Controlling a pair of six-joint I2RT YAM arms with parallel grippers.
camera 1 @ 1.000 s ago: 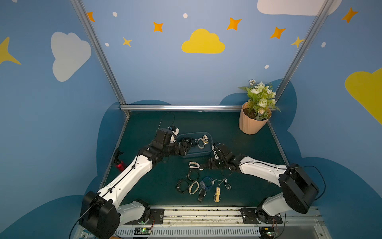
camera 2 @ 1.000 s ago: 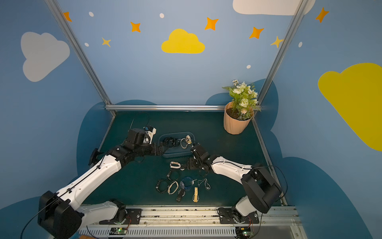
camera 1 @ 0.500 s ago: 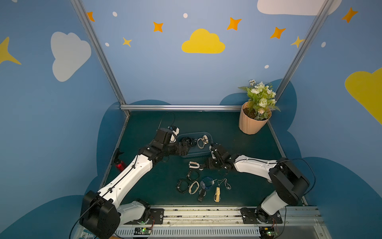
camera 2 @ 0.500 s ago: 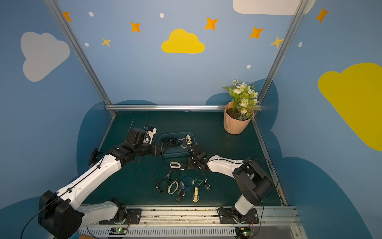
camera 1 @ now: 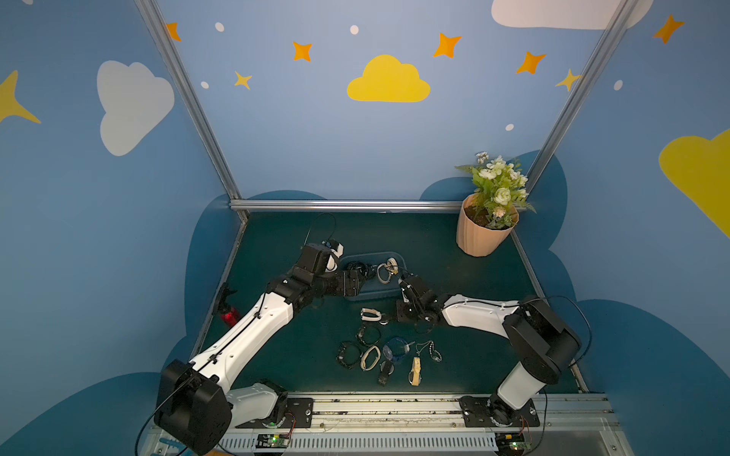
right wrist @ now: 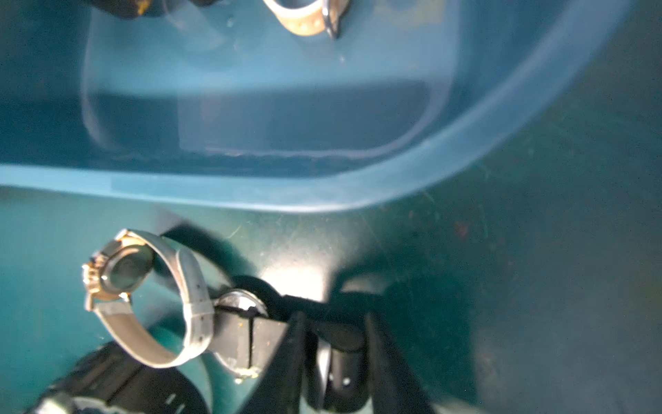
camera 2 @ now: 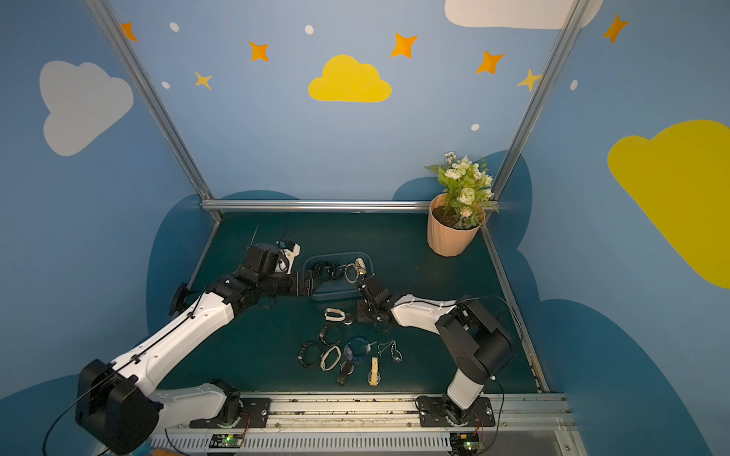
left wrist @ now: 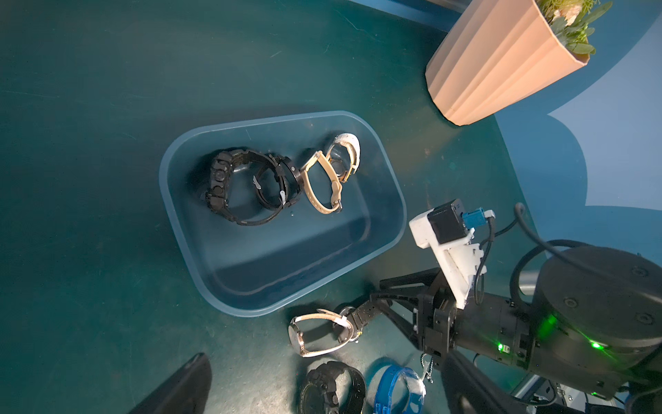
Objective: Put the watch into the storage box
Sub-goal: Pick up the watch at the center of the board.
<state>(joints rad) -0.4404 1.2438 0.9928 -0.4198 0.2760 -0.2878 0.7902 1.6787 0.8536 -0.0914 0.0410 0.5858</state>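
The storage box [camera 1: 373, 295] [camera 2: 335, 296] is a blue-grey tub in mid-table, seen in both top views; several watches lie in it [left wrist: 250, 186]. Just in front of it lies a black-strap watch with a silver case [right wrist: 240, 304] [left wrist: 360, 317], leaning against a white-strap watch [left wrist: 315, 333] [camera 1: 371, 314]. My right gripper [right wrist: 336, 322] [camera 1: 395, 316] [camera 2: 353, 318] is low on the mat, its jaws closed on the black strap. My left gripper [left wrist: 324, 358] [camera 1: 355, 282] [camera 2: 312, 284] hovers open and holds nothing at the box's left end.
Several more watches and bracelets lie on the green mat nearer the front [camera 1: 379, 357], among them a blue band [left wrist: 394, 390] and a chunky black watch [left wrist: 333, 389]. A peach flower pot [camera 1: 484, 237] stands at the back right. The box rim [right wrist: 250, 190] is close ahead of the right jaws.
My right gripper's jaws have closed from wide apart onto the black strap, and the right arm has drawn in a little. The left arm has stayed put.
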